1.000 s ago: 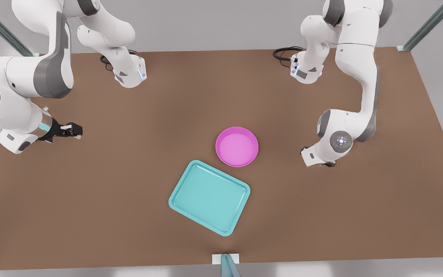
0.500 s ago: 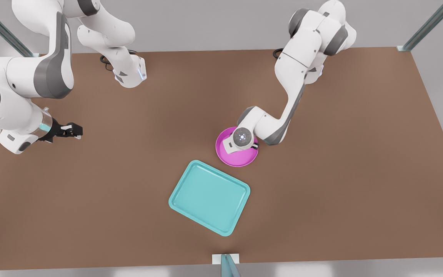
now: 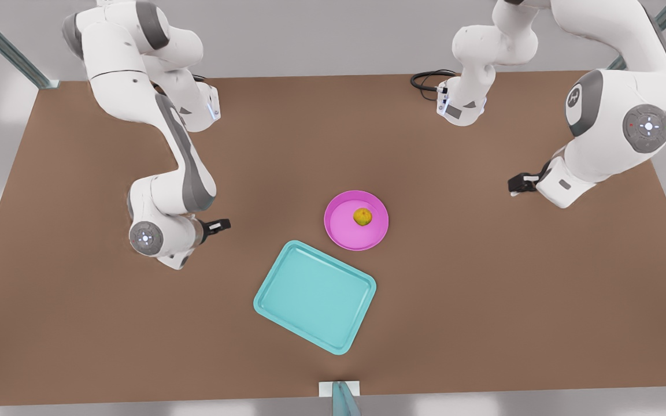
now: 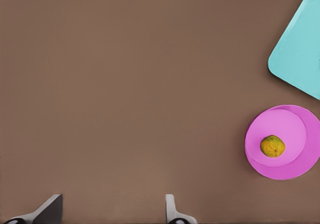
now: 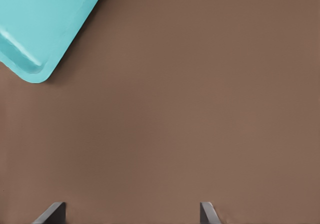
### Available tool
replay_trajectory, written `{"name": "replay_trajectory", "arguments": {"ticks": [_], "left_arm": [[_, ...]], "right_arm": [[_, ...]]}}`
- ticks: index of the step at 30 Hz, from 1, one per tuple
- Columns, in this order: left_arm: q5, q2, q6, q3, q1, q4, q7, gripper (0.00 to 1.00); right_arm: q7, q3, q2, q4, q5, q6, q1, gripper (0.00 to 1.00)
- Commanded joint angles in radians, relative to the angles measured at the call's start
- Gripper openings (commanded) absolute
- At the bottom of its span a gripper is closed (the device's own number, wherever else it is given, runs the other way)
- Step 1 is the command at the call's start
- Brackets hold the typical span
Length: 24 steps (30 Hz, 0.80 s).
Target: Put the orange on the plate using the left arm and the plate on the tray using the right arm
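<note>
Pink plate (image 3: 340, 236) sits near the middle of the brown tabletop (image 3: 483, 323). The orange (image 3: 362, 216) rests inside it, slightly off centre. First sub-task: judged complete. The teal tray (image 3: 315, 296) lies just beside the plate, apart from it, toward the tabletop edge nearest the front camera. The tray carries nothing.

Left gripper (image 3: 515, 185) hovers near the tabletop edge at the front view's right, well apart from the plate. Its fingers stand wide apart and hold nothing. This arm waits.

Right gripper (image 3: 221, 223) hovers over bare tabletop on the opposite side of the plate, nearer to it. Its fingers are likewise spread and empty.

Step in hand, as judged: the right arm approaches the plate rim to carry the plate onto the tray.

Probable faults:
- Orange rolls. Cause: the fruit is round and loose, and the dish is shallow. Any tilt or jerk during the lift may send it over the rim.
- Rim grip slips. Cause: the thin raised edge offers little contact, and the load hangs off one side.
- Tray shifts. Cause: the plate catches the tray's raised lip when it crosses too low.
</note>
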Motion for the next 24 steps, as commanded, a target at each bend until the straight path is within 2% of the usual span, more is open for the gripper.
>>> {"name": "replay_trajectory", "arguments": {"ticks": [1, 7, 12, 16, 24], "left_arm": [[0.048, 0.026, -0.100, -0.037, 0.044, 0.047, 0.080, 1.00], [0.045, 0.054, -0.128, -0.033, 0.041, 0.089, 0.011, 1.00], [0.042, 0.063, -0.131, -0.033, 0.041, 0.107, -0.024, 1.00], [0.042, 0.063, -0.131, -0.033, 0.041, 0.107, -0.023, 1.00], [0.039, 0.071, -0.131, -0.033, 0.041, 0.107, -0.023, 1.00]], "right_arm": [[0.358, 0.005, 0.042, -0.007, 0.111, 0.328, 0.067, 1.00], [0.463, 0.007, 0.186, -0.019, 0.226, 0.569, 0.228, 1.00], [0.444, 0.028, 0.125, -0.137, 0.247, 0.593, 0.230, 1.00], [0.444, 0.081, 0.123, -0.143, 0.250, 0.622, 0.234, 1.00], [0.446, 0.097, 0.180, -0.116, 0.256, 0.713, 0.320, 1.00]]}}
